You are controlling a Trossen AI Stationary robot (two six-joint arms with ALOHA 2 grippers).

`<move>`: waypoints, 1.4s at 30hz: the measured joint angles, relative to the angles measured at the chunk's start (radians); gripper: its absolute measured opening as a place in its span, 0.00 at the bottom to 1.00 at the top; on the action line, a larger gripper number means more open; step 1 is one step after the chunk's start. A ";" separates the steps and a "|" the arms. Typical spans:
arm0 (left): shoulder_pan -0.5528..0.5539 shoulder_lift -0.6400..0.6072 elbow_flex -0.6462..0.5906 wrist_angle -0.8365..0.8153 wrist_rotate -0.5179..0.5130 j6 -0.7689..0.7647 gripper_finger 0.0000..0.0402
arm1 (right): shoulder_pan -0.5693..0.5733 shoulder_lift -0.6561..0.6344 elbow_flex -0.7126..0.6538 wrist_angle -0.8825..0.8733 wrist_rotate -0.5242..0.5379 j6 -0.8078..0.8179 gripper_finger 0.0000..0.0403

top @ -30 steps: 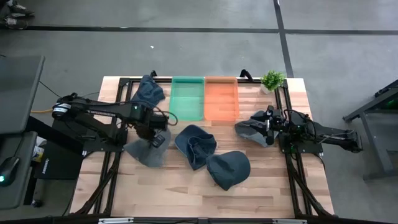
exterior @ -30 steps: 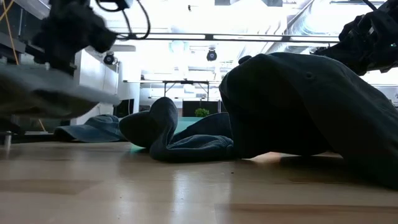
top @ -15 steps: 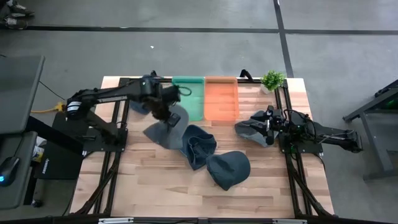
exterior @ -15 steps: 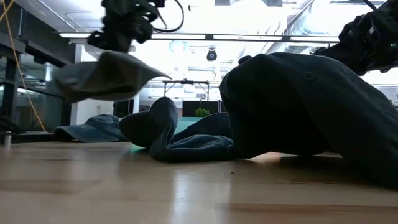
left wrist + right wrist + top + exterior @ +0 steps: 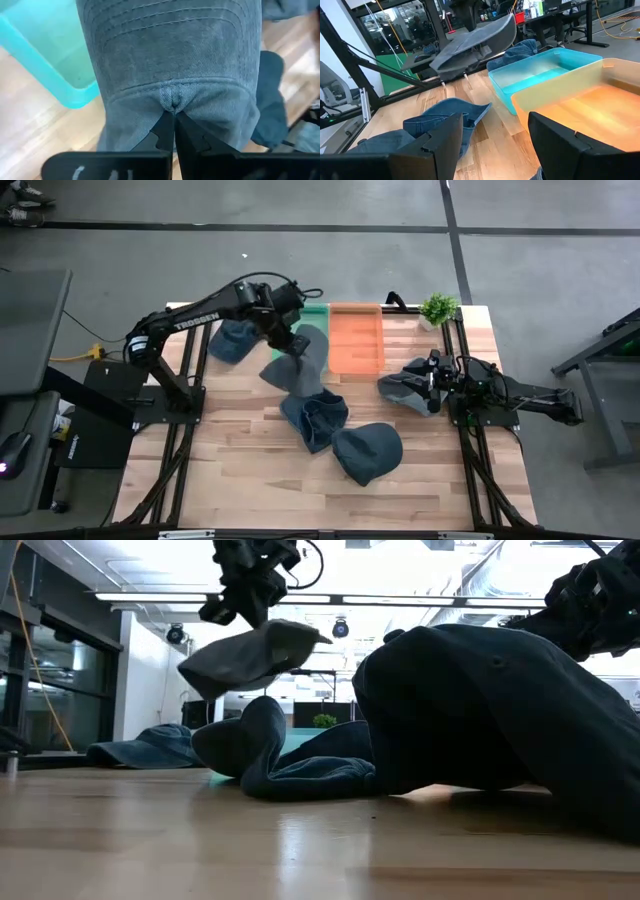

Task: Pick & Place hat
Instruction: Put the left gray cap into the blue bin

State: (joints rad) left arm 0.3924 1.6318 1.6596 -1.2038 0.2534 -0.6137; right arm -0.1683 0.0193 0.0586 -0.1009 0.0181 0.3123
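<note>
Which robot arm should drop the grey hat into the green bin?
The left. Its gripper is already shut on the grey hat, held in the air at the green bin. The right gripper waits open at the table's right edge.

Glaring ceiling lights (image 5: 420,600), silhouetted low-view foreground, even overhead light.
</note>
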 joint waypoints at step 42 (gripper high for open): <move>0.288 0.141 0.000 0.233 -0.088 0.122 0.00 | 0.000 0.000 0.000 0.000 0.000 0.000 0.55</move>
State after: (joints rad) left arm 0.6807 1.7729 1.6592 -0.9710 0.1657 -0.4913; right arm -0.1682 0.0193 0.0586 -0.1009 0.0181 0.3124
